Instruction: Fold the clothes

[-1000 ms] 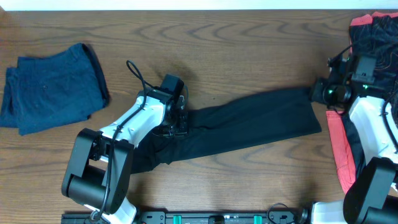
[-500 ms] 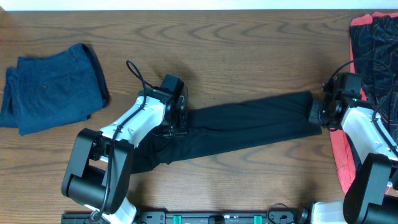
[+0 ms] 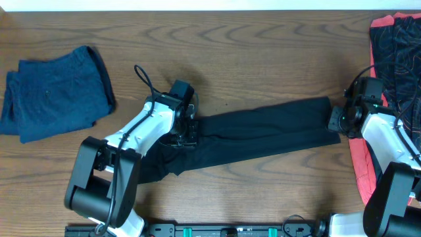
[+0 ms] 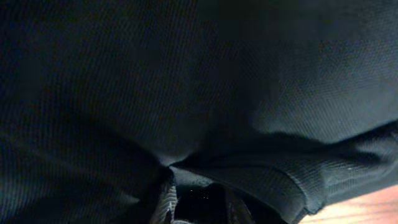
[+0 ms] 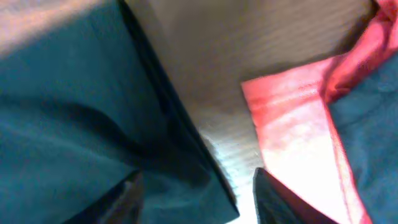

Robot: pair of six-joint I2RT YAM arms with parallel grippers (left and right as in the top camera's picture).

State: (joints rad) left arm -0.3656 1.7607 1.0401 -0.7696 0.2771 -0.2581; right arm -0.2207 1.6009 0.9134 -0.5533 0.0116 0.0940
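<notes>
Long black trousers (image 3: 263,131) lie stretched across the wooden table, from front left to middle right. My left gripper (image 3: 189,130) sits on their left part. In the left wrist view the black fabric (image 4: 186,81) fills the picture, and the left gripper (image 4: 202,199) is shut on a bunched fold of it. My right gripper (image 3: 335,122) is at the trousers' right end. In the right wrist view it (image 5: 196,177) stands open, its fingers (image 5: 132,193) wide apart over the hem corner (image 5: 186,168), which lies flat on the table.
A dark blue garment (image 3: 52,92) lies folded at the far left. A red-and-black patterned piece (image 3: 395,39) lies at the right edge, with a red strip (image 3: 358,158) beside the right arm; it shows red (image 5: 292,124) in the right wrist view. Bare wood (image 3: 263,52) stretches behind the trousers.
My right gripper came down toward the front over the trousers' right end, then opened. The left gripper stayed in place on the fabric.
</notes>
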